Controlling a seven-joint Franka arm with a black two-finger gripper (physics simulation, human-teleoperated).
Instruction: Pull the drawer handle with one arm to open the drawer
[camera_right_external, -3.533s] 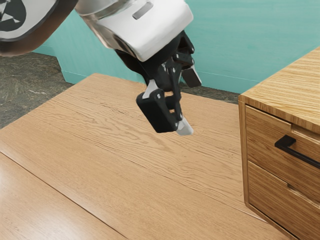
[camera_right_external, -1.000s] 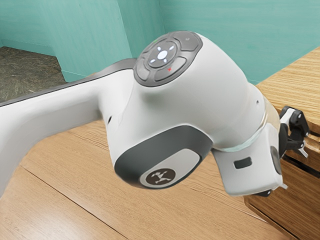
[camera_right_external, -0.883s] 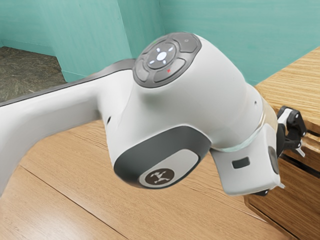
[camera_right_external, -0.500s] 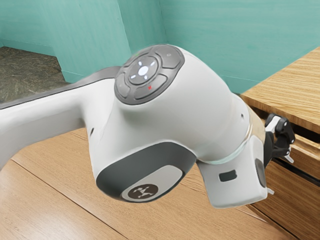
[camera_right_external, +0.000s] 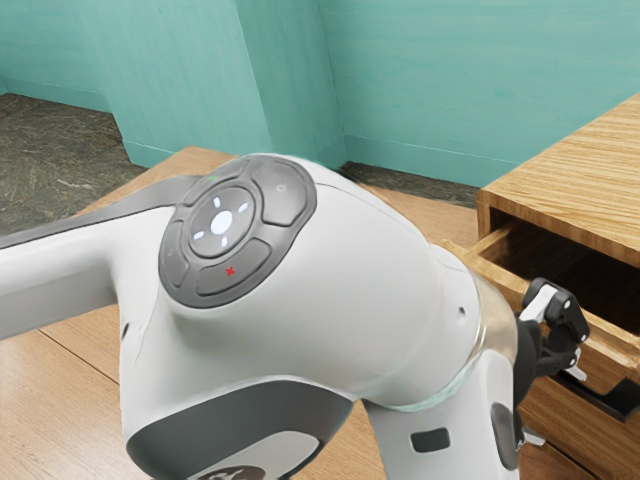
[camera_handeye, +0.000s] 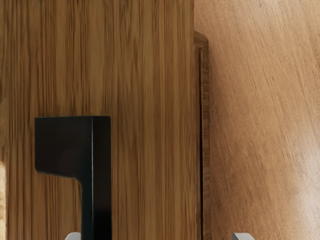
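Since half a second ago the drawer (camera_right_external: 572, 425) has slid further out of the wooden cabinet (camera_right_external: 580, 190), and the arm has drawn back with it, leaving a dark open cavity just behind the gripper (camera_right_external: 558, 365). The drawer's black handle (camera_handeye: 95, 175) runs between the gripper's fingertips (camera_handeye: 243, 236), which stand spread wide: the bar sits just beside one and well apart from the other, not pinched. Past that farther fingertip lies the counter (camera_handeye: 260, 125). A teal wall (camera_right_external: 450, 70) stands well behind the gripper.
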